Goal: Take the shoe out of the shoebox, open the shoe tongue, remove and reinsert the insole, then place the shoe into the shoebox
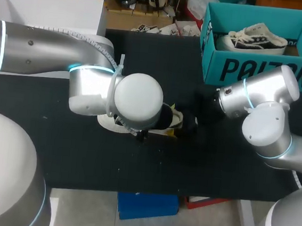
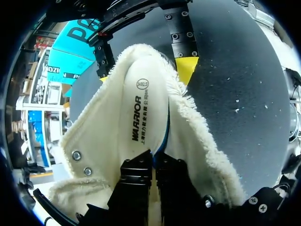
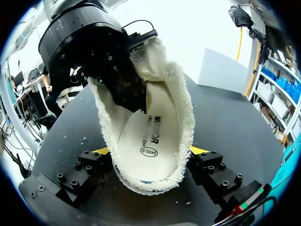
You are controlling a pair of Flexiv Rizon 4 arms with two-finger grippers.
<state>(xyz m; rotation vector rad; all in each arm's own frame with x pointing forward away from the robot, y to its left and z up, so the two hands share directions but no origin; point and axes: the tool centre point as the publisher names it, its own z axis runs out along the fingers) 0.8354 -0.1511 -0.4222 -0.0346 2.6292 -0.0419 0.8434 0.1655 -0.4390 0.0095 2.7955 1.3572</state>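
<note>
Shoe (image 1: 173, 118) sits mid-tabletop, long axis running arm to arm, heel toward my right. Right fingers (image 3: 200, 151) straddle the heel, touching both sides. Left fingers (image 2: 136, 174) are pressed together on the insole (image 2: 141, 108) inside, so my left arm is nearer. The head view hides both grips; the wrist views show them. Shoebox (image 1: 262, 70) stands at the far right corner.

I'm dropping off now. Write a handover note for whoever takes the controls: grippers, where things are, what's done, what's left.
Left gripper: shut on the insole, inside the shoe.
Right gripper: shut on the shoe's heel, steadying it on the table.
Shoebox: far right corner, with another shoe in it.
Done: shoe out, tongue folded back.
Left: unclear whether the insole is coming out or going back; finish that, then box the shoe.
</note>
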